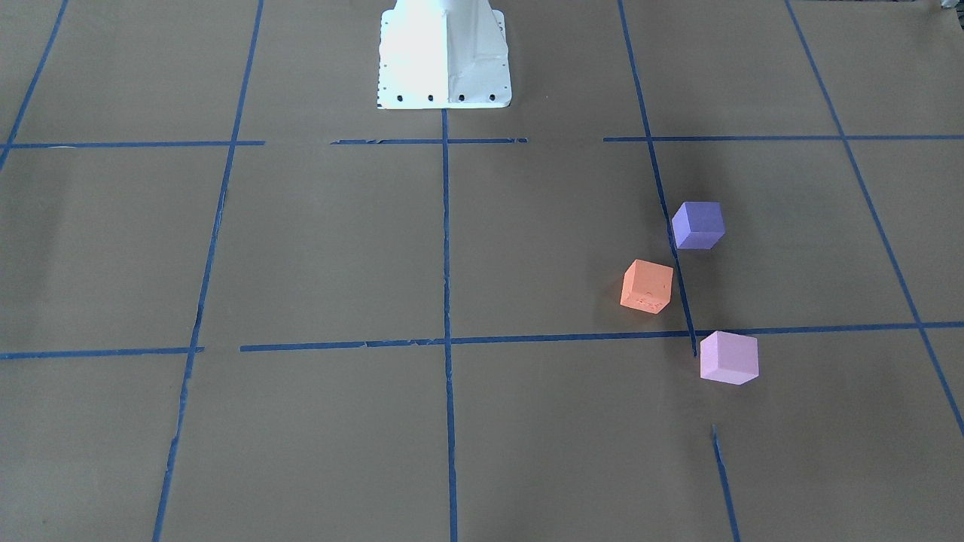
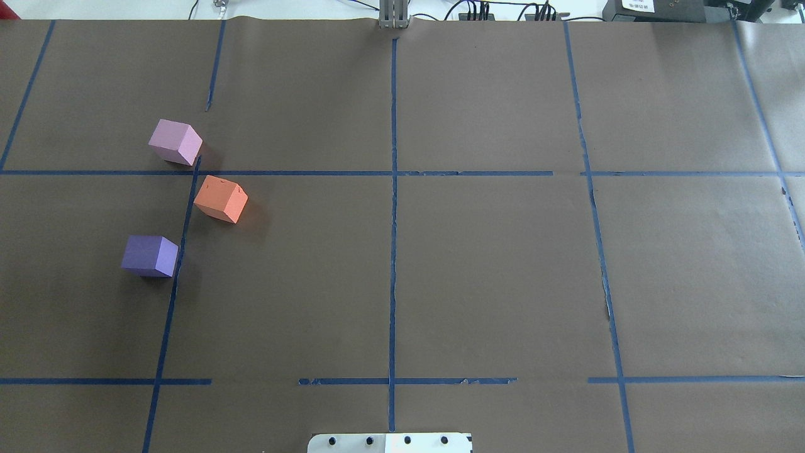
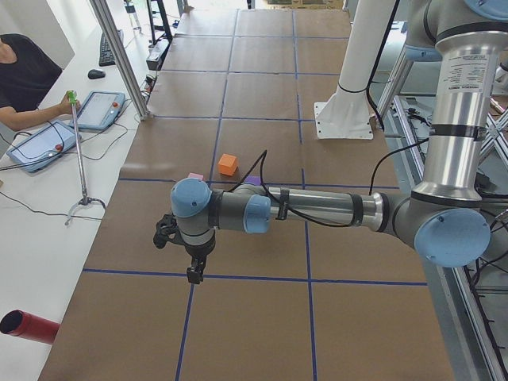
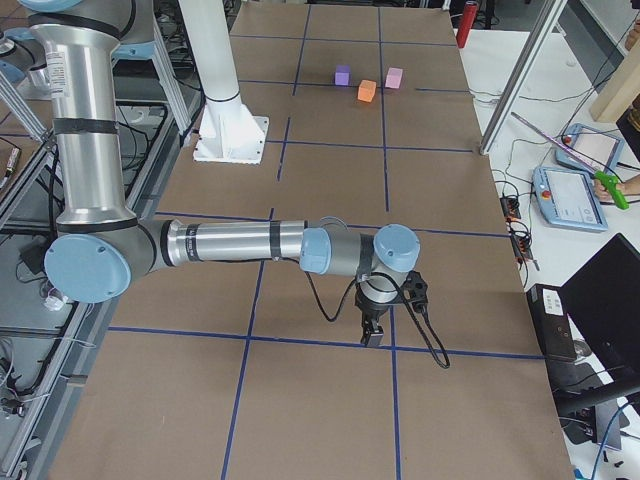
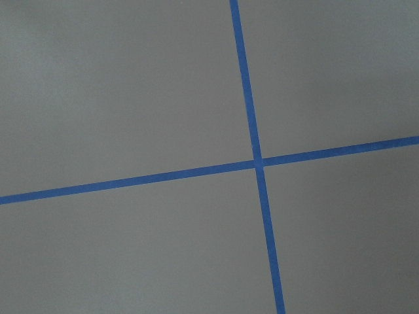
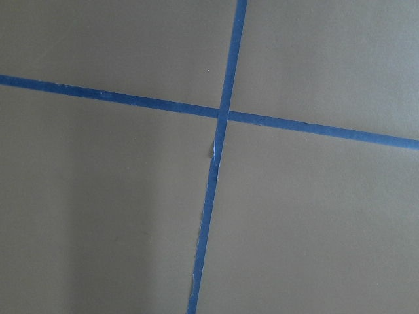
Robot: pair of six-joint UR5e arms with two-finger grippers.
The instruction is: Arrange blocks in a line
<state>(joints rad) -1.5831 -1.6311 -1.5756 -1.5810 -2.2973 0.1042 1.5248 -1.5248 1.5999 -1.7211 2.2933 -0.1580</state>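
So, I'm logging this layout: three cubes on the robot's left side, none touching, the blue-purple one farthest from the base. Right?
Not quite: the light pink cube is farthest from the base; the blue-purple cube is nearest it, the orange cube between. The rest holds: all on the robot's left, none touching. The overhead exterior view shows it.

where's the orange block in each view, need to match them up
Front-facing: orange block right of centre, mid-height.
Overhead: left part, a little above mid-height.
Exterior left: left of centre, upper half.
Exterior right: top, just right of centre.
Left wrist: not in it.
Right wrist: not in it.
Shared landmark: white base, in all four exterior views.
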